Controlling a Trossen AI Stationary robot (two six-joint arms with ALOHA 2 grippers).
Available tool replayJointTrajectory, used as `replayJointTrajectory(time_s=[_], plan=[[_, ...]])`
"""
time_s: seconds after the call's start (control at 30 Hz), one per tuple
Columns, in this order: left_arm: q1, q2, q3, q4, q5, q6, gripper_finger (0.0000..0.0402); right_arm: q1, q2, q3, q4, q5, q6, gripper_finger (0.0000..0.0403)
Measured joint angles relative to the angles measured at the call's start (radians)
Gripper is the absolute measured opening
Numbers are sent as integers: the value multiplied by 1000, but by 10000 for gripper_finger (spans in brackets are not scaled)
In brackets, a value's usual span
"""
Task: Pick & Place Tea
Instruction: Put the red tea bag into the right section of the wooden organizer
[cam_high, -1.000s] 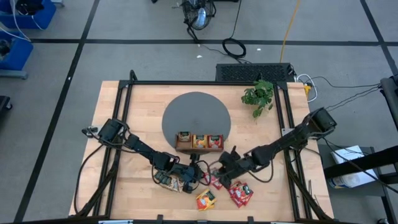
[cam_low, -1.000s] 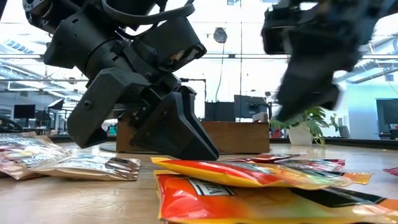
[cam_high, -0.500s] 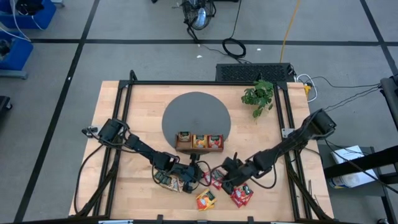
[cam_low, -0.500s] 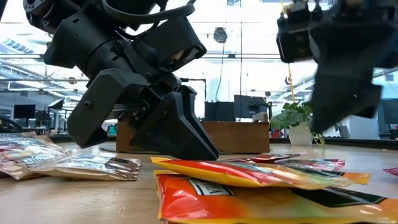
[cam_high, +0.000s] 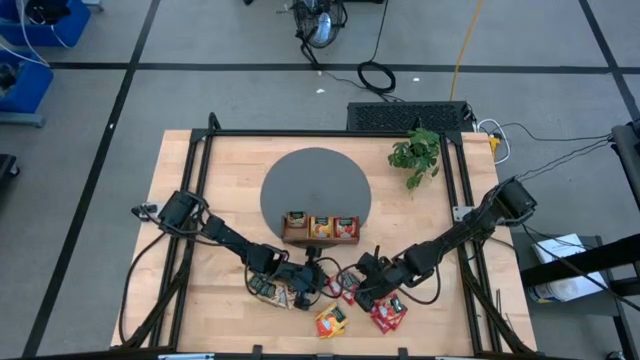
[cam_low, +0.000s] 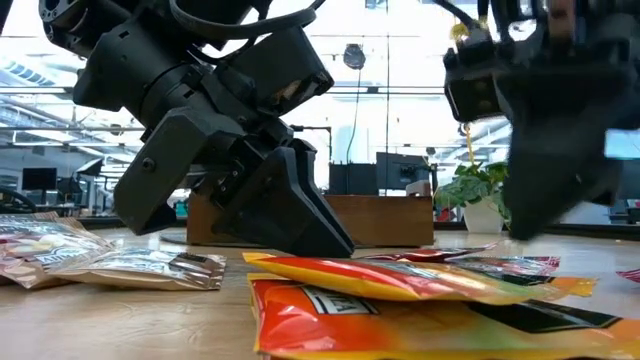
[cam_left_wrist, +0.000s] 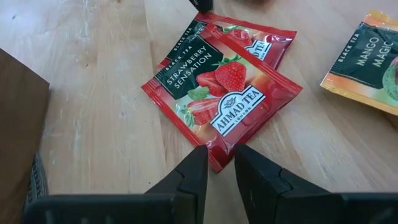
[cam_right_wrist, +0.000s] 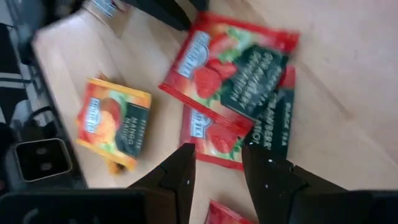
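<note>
While both my arms reach low over the wooden table (cam_high: 200, 200), the large dark round mat (cam_high: 315, 185) lies at the table's centre with the brown three-compartment tray (cam_high: 321, 228) on its six o'clock edge, sachets standing in all three sections. A potted plant (cam_high: 416, 152) stands at about two o'clock from the mat.

The loose tea lies at six o'clock from the tray, in piles around my two pincers. My left gripper (cam_left_wrist: 217, 163) is down at the table, its jaws a narrow slot apart with nothing between them. Just off its fingertips, at twelve o'clock from them in my left wrist view, lies a red strawberry sachet (cam_left_wrist: 221, 102), one corner pointing into the slot, with a second red sachet (cam_left_wrist: 264, 40) tucked partly beneath it. An orange mango sachet (cam_left_wrist: 367, 59) lies well off at two o'clock.

My right gripper (cam_right_wrist: 217, 158) hangs above the red pile, jaws parted and gripping nothing. Past its fingertips lie two overlapping strawberry sachets (cam_right_wrist: 233, 65), one atop the other, and a mango sachet (cam_right_wrist: 115, 121) at ten o'clock. In the low view, more orange sachets (cam_low: 400, 280) lie stacked nearest the camera, and pale ones (cam_low: 140, 265) sit at nine o'clock beside my left gripper.
</note>
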Motion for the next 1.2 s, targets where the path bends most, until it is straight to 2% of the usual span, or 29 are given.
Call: replayJointTrajectory(time_s=[0.23, 0.73, 0.93, 1.2], plan=[[-2, 0, 0, 18, 8, -6, 88, 7, 46, 0, 0, 8, 26, 121], [-2, 0, 0, 13, 9, 19, 88, -29, 47, 0, 6, 37, -15, 121], [-2, 0, 0, 3, 9, 42, 88, -38, 47, -1, 58, 81, -37, 130], [0, 0, 1, 4, 7, 44, 88, -71, 47, -1, 50, 54, -37, 138]])
